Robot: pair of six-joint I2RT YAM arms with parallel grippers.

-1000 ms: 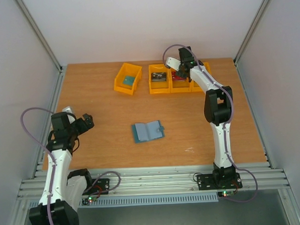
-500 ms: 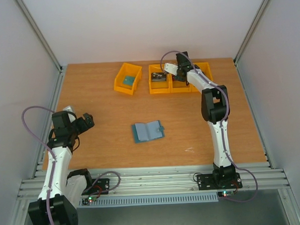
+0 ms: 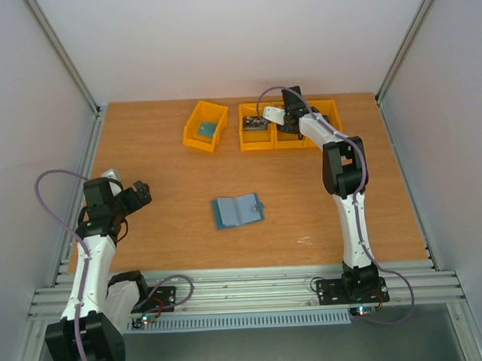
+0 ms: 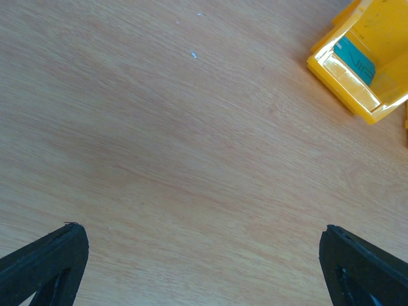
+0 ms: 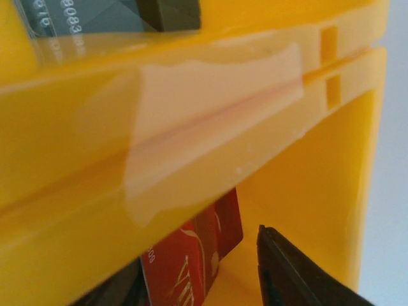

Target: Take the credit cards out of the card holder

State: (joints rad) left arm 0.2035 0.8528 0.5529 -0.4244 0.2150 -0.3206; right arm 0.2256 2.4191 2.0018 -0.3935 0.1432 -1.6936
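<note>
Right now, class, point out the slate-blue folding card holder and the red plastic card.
Slate-blue folding card holder (image 3: pixel 238 211): top external view, open inner pockets.
Red plastic card (image 5: pixel 191 261): right wrist view, printed face.

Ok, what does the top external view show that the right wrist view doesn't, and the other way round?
Only the top external view: the card holder lying open on the table, the left gripper, and a separate yellow bin holding a blue card. Only the right wrist view: a clear look at the red card inside a bin, and the digits printed on the grey card. Both: the joined yellow bins and the grey card itself.
</note>
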